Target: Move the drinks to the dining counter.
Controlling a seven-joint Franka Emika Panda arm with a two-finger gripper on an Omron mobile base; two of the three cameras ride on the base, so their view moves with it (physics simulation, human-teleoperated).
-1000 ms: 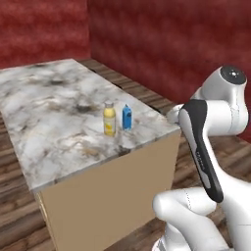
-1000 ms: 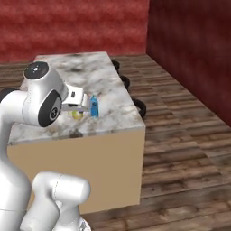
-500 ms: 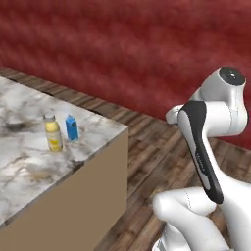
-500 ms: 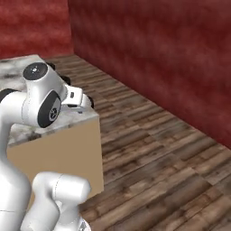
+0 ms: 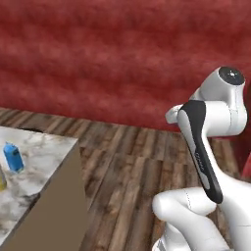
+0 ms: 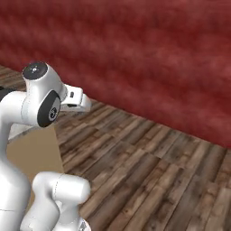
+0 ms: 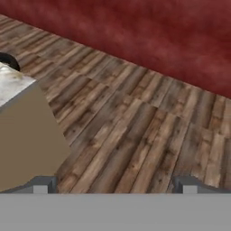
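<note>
Marble dining counter (image 5: 41,147) bearing blue carton (image 5: 13,157), probably yellow bottle (image 5: 2,180) at frame edge, fingers (image 7: 40,184) spread wide, empty

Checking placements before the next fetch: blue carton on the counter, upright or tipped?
Upright. The blue carton stands on its base on the marble counter near the corner, its peaked top pointing up.

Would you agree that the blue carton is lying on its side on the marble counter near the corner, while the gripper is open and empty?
Not quite: the blue carton stands upright on the marble counter near its corner, as the left base view shows. The rest holds: in the hand view the gripper is open, with only wooden floor between its fingertips.
</note>
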